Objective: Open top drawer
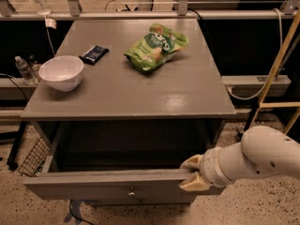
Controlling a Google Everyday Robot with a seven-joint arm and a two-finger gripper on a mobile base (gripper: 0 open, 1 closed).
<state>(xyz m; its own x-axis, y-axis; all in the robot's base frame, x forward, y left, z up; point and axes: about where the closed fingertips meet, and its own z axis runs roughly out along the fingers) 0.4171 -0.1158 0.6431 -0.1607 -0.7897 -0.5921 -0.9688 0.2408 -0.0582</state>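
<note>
I find the hand [191,174] clamped on the front edge of the top drawer [93,187], right of its knob [131,191]. The drawer stands pulled out. Beyond the hand, the bench [187,88] carries a green bag [156,47] and, far left, a white bowl [61,72].

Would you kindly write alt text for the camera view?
The top drawer stands pulled out, the gripper at the right of its front's upper edge. On the grey cabinet top sit a white bowl, a green bag and a dark packet.
</note>
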